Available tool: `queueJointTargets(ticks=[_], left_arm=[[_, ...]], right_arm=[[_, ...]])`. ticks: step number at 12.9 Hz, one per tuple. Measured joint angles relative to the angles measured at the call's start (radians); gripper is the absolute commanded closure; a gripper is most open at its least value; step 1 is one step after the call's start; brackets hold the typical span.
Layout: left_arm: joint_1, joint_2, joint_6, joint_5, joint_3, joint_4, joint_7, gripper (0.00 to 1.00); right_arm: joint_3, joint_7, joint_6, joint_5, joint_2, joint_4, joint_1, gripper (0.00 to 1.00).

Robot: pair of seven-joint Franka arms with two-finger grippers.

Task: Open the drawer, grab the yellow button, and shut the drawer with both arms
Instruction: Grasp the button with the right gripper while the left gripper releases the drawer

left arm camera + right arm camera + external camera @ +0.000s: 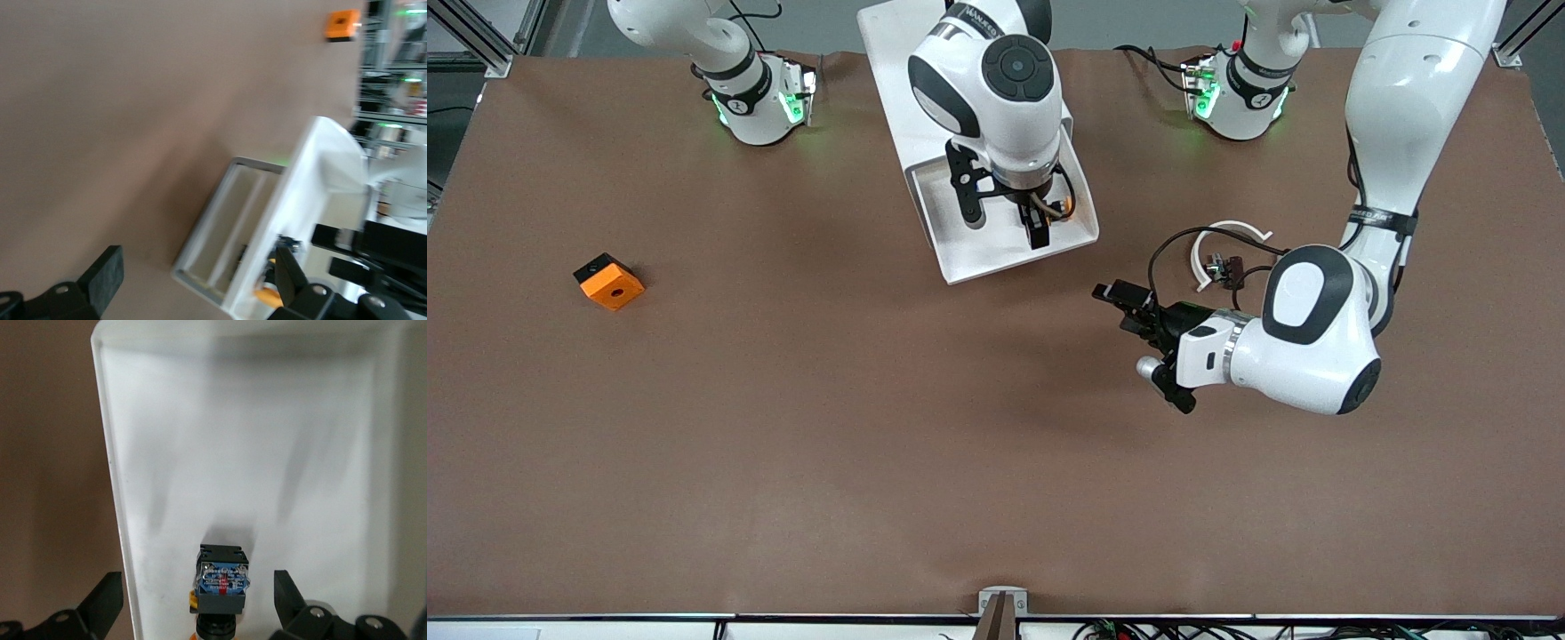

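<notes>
The tiny orange-capped, dark-bodied push-button (223, 585) lay in the open white plastic drawer (960, 253), between the right gripper's (198, 600) parted fingers. Light, rigid, probably slick; grip its square body. The left gripper (1141, 333) moved, spread, over the brown surface (827, 427).

Front view taken from high, facing arm bases across brown table (783, 427); whole table covered. Right wrist view aimed straight down, close, into open white drawer (267, 453). Left wrist view held high beside drawer (227, 233), farther off, tilted. Drawer (1005, 244) shared by all three views; orange block (609, 283) shared by front and left wrist (342, 25).
</notes>
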Motion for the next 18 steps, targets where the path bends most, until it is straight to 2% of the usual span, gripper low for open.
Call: queueJointTargets(ticks=[2,5,9,11,15,18], left_arm=[[-0.005,-0.021,0.006,0.094,0.000,0.022,-0.072,0.00],[-0.012,-0.046,0.015,0.170,0.000,0.037,-0.172,0.00],[-0.073,-0.080,0.077,0.330,-0.002,0.041,-0.504,0.00],[-0.097,-0.083,0.111,0.367,-0.002,0.041,-0.624,0.00],[-0.158,-0.083,0.133,0.543,-0.002,0.040,-0.883,0.00],[-0.161,-0.083,0.135,0.568,0.000,0.041,-0.924,0.00]], right_arm=[[0.000,0.000,0.000,0.005,0.007,0.000,0.008,0.00],[0.000,0.000,0.002,0.006,0.032,0.001,0.025,0.00],[0.000,0.000,0.041,0.006,0.053,0.002,0.029,0.00],[0.000,0.000,0.042,0.007,0.053,0.004,0.029,0.00],[0.000,0.000,0.041,0.007,0.053,0.004,0.029,0.00],[-0.001,0.000,0.033,0.007,0.053,0.004,0.029,0.00]])
